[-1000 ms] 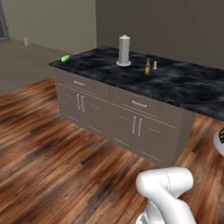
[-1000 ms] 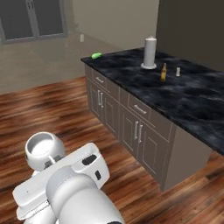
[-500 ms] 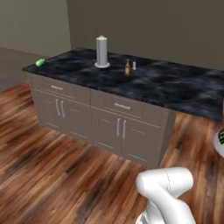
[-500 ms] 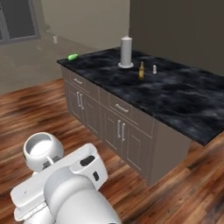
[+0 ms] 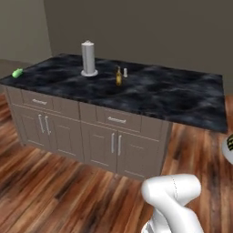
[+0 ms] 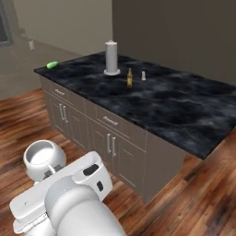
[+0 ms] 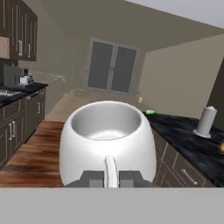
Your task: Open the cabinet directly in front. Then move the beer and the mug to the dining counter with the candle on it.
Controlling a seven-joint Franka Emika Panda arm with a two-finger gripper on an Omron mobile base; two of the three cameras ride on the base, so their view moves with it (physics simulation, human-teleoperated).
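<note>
The claw [image 7: 111,178] is pinched on the handle of the mug [image 7: 107,142], its two dark fingertips [image 7: 92,178] pressed close on either side of the thin white handle, and the mug is carried upright with its open mouth showing an empty pale inside. In the right base view the mug [image 6: 44,159] hangs above the wooden floor [image 6: 27,115], near the long front of the dining bench [image 6: 184,115] and well apart from the things on its top. On that black marble top the beer [image 5: 119,76] stands upright, with the candle [image 5: 125,72] just beside it on the far side, apart from it. A tall grey cylinder on a round base [image 5: 88,58] stands near the beer, toward the bench's end where a small green object [image 5: 17,73] lies at the corner. Below the top run grey-taupe drawers [image 5: 117,119] and doors with silver handles.
</note>
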